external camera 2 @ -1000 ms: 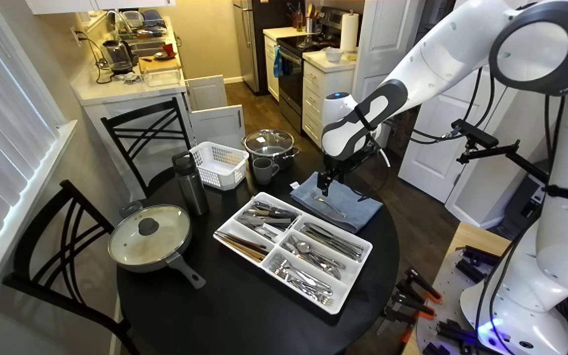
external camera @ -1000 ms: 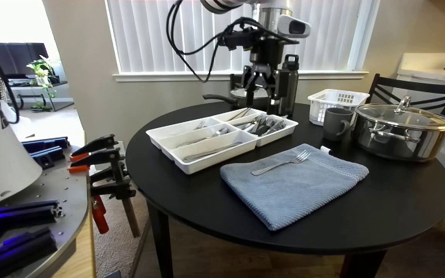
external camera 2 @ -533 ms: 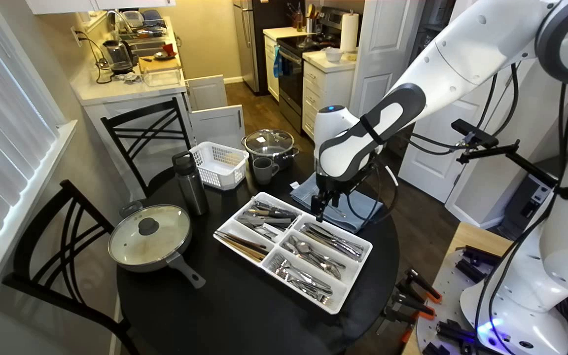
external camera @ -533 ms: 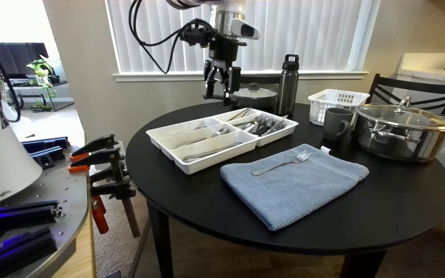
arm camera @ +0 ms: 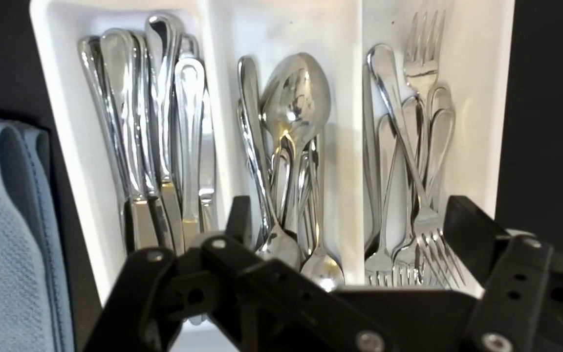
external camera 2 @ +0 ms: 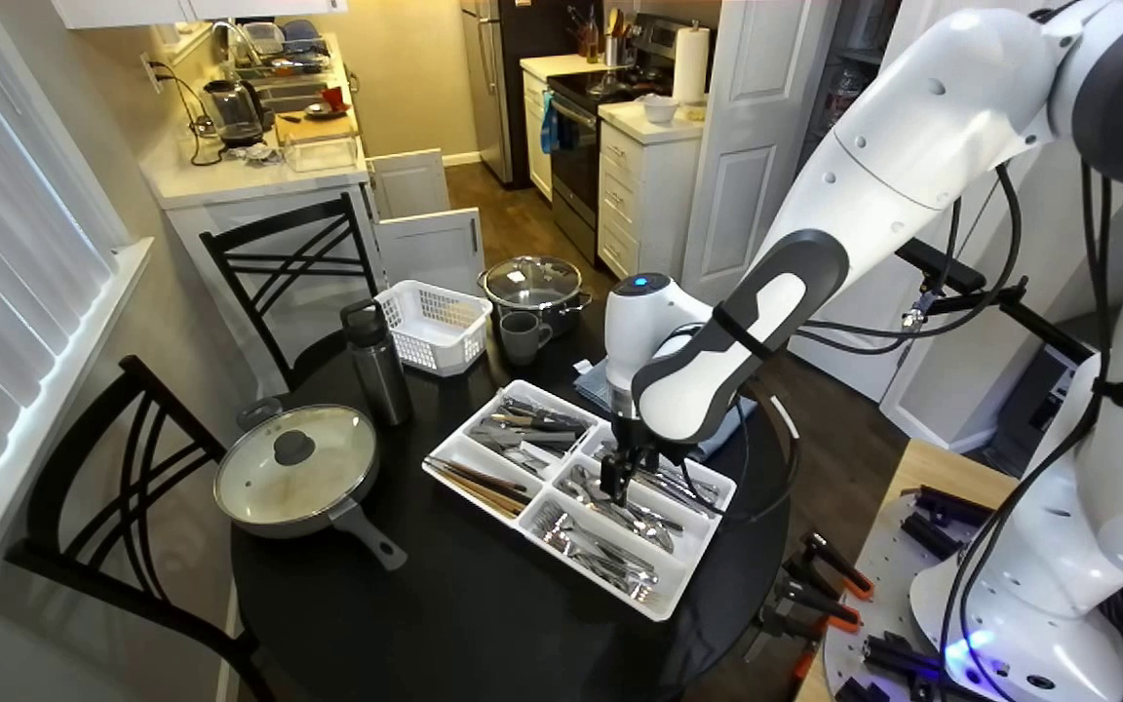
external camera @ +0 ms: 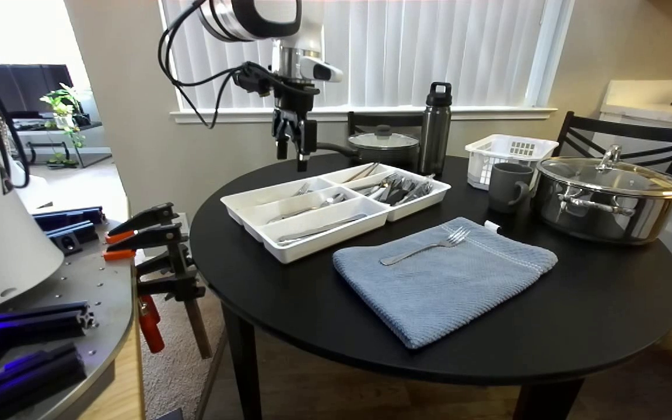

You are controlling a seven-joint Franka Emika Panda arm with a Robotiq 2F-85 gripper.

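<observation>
Your gripper (arm camera: 351, 220) hangs spread wide and empty over the white tray (arm camera: 64, 127), astride the spoons (arm camera: 296, 98) and forks (arm camera: 427, 221) inside; closing low there could catch the divider (arm camera: 355, 171) between them. Both kinds lie overlapped; lifting one could drag others along.

Under the gripper (arm camera: 352, 220), the way straight down ends at spoons (arm camera: 295, 93), forks (arm camera: 409, 153) & the divider (arm camera: 357, 146) betw. them (its spread jaws straddle that wall). The tray (external camera: 330, 240) has sides forming a low barrier all round. In an exterior view, far side's partly blocked w/ pan (external camera: 387, 156) & tall bottle (external camera: 435, 137); right's crowded, basket (external camera: 486, 169), mug (external camera: 504, 186) & pot (external camera: 607, 207) close tog. Room to pass: the table (external camera: 277, 303) at near left, & above the flat towel (external camera: 447, 291); just a thin strip betw. tray & towel.
</observation>
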